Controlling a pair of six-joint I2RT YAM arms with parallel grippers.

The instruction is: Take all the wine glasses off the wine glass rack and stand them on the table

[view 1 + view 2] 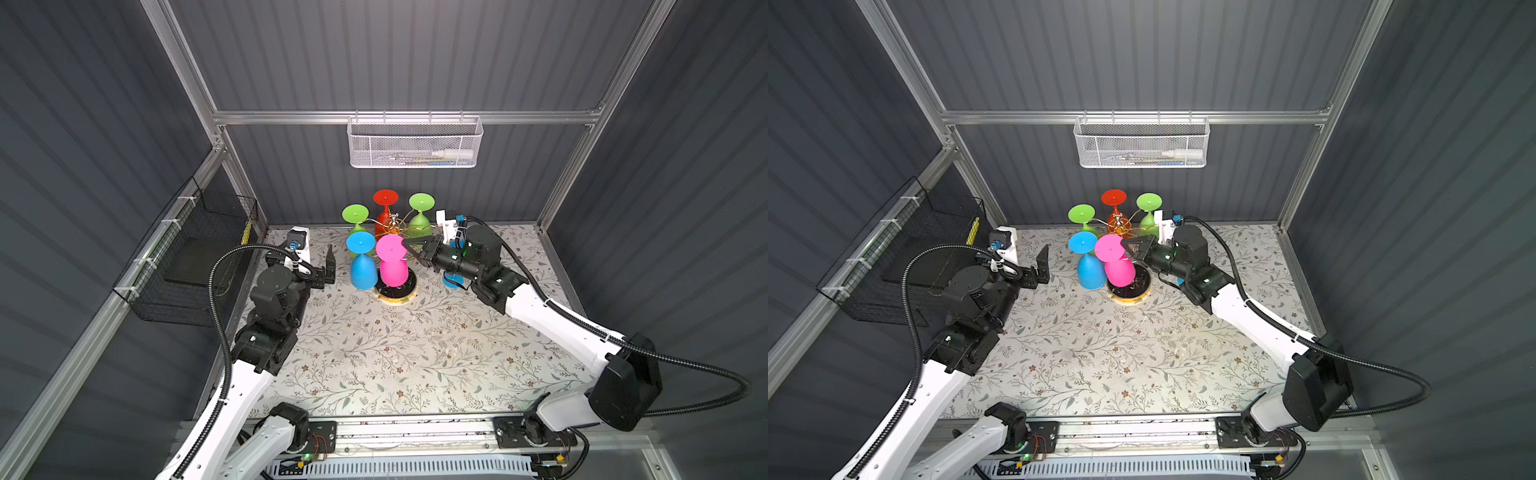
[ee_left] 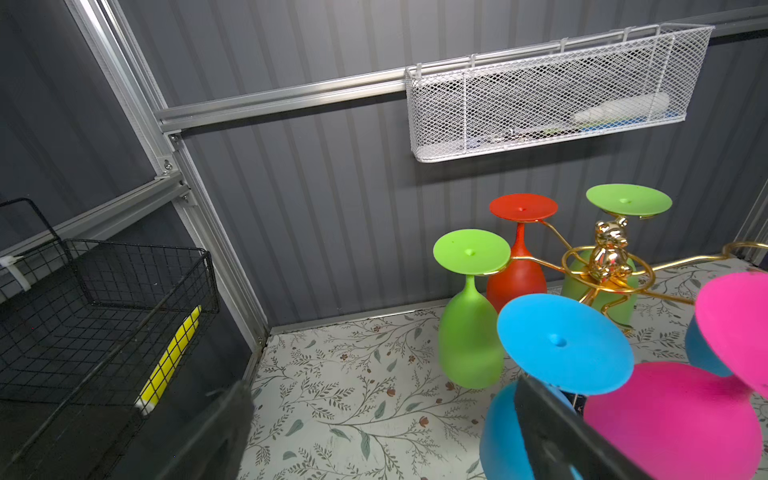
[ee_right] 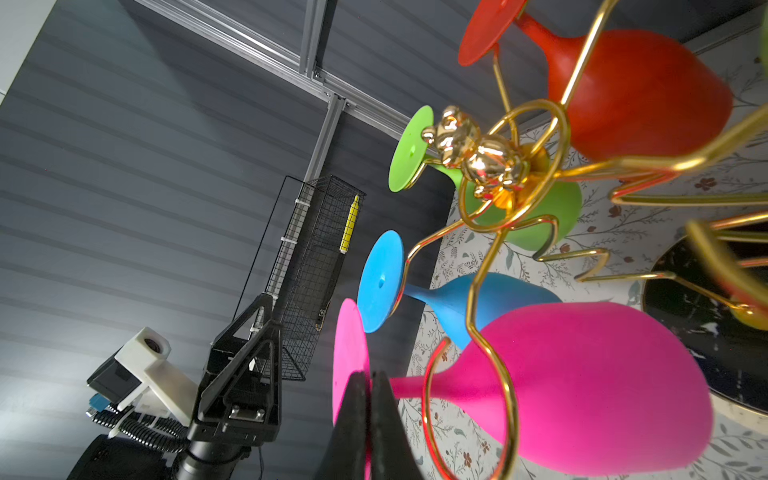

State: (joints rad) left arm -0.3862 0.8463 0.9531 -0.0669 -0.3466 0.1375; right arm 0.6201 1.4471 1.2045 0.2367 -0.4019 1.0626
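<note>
Grippers are working at a wine glass rack (image 1: 392, 227) that is standing toward the back of a floral table (image 1: 374, 353). In both top views the right gripper (image 1: 410, 246) is reaching in from the right. Its jaws are pressing together on the edge of the pink wine glass's foot. In the right wrist view the glass's stem is passing through one of the rack's gold rings. The glass is hanging bowl-down and tilted over the round black base (image 1: 407, 286). The left gripper (image 1: 329, 268) is hovering just left of a blue glass (image 1: 363, 272) on the neighbouring arm, with its jaws spread wide and gripping nothing. A red glass (image 1: 385, 197) and two green glasses (image 1: 422, 202) are hanging on the far arms.
</note>
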